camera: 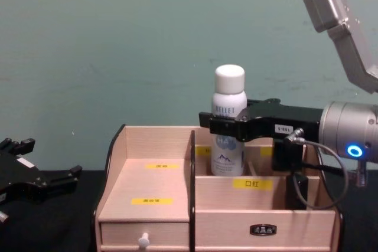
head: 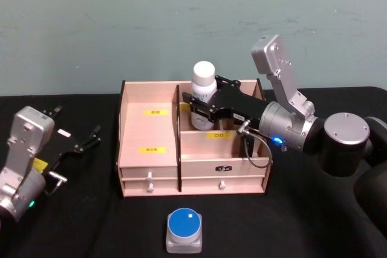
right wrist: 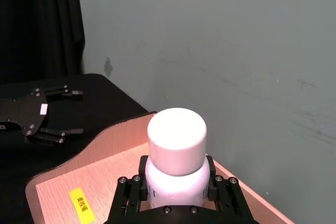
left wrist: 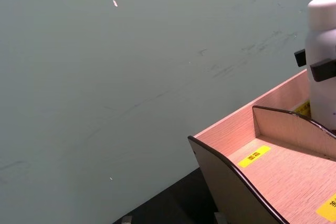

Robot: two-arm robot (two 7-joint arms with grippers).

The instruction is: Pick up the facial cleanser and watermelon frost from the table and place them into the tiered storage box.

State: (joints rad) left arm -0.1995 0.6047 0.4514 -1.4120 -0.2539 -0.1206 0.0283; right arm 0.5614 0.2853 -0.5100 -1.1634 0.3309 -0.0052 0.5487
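The left hand (head: 81, 142) is sitting low over the black tabletop (head: 91, 222), fingers spread, gripping nothing. The right hand (head: 201, 106) is clamping an upright white-capped white plastic bottle (head: 204, 80), its lower part inside the pale-wood tiered storage box (head: 136, 131), in the rear compartment just right of the divider.

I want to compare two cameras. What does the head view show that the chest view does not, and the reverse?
Head view, not chest: the blue round button on the table in front of the tiered storage box, and the knob of its right drawer. Chest view, not head: the white bottle from the side, its lower end level with the front wall's top edge. Both: the right gripper shut on the bottle, and the left gripper open, off to the left.
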